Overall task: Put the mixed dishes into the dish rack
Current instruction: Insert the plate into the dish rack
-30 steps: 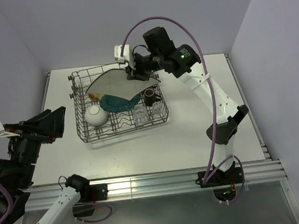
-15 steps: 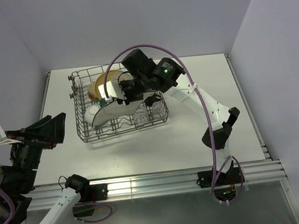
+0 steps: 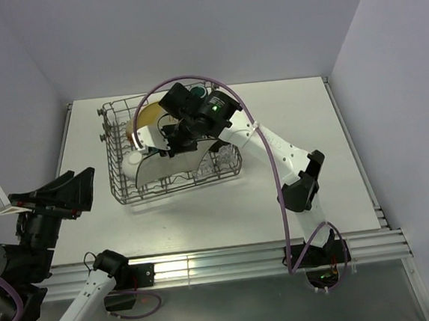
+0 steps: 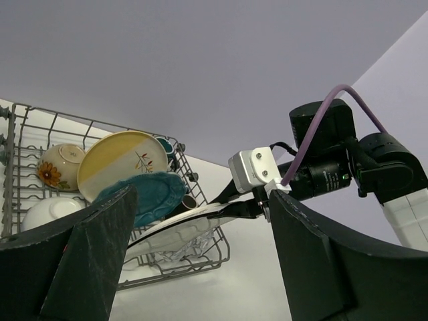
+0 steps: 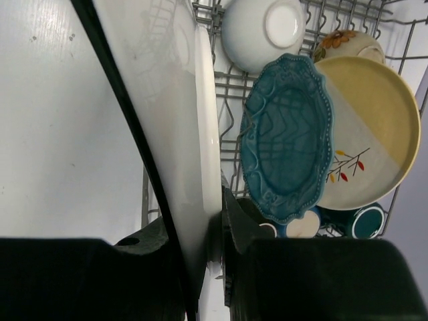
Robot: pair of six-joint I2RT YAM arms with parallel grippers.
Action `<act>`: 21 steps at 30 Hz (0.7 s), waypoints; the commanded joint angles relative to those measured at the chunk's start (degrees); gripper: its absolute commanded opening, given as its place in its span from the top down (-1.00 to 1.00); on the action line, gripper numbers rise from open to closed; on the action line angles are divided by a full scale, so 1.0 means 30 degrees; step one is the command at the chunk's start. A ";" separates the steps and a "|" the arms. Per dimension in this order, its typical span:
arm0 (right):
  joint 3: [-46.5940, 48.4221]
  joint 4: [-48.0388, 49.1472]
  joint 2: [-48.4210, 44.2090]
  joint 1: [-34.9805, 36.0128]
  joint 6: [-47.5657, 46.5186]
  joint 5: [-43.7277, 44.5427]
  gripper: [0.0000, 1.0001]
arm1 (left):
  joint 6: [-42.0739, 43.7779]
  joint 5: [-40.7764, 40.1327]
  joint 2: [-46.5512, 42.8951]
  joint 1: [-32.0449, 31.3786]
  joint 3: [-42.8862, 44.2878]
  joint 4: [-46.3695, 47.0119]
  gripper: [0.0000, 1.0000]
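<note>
My right gripper (image 5: 207, 227) is shut on the edge of a white square plate (image 5: 174, 100) with a dark rim. It holds the plate tilted over the front part of the grey wire dish rack (image 3: 119, 191). Standing in the rack are a teal scalloped plate (image 5: 287, 140) and a yellow-cream plate (image 5: 374, 127) with a leaf sprig. A white bowl (image 5: 264, 30), a flowered bowl (image 5: 351, 43) and dark mugs (image 5: 364, 224) are also in the rack. My left gripper (image 3: 59, 193) hangs open and empty, left of the rack and off the table's near corner.
Small clear glasses (image 3: 225, 156) sit in the rack's right front corner, under the right arm. The rack stands on a white table (image 3: 286, 124) between grey walls. A metal rail (image 3: 231, 260) runs along the near edge.
The right arm has swung left and down, carrying the white plate from the rack's far side to over its front rows. The left arm has sunk slightly.
</note>
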 commanded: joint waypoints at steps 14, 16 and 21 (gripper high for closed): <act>0.1760 0.3544 0.0113 0.0531 0.2167 0.0641 1.00 | -0.0225 -0.0536 -0.0595 0.0037 -0.0414 0.0080 -0.74; 0.2052 0.3954 0.0025 0.0531 0.2285 0.0436 1.00 | -0.0225 -0.0565 -0.0624 0.0037 -0.0443 0.0051 -0.74; 0.2875 0.4452 -0.0209 0.0589 0.2344 -0.0091 1.00 | -0.0254 -0.0623 -0.0683 0.0037 -0.0356 -0.0007 -0.74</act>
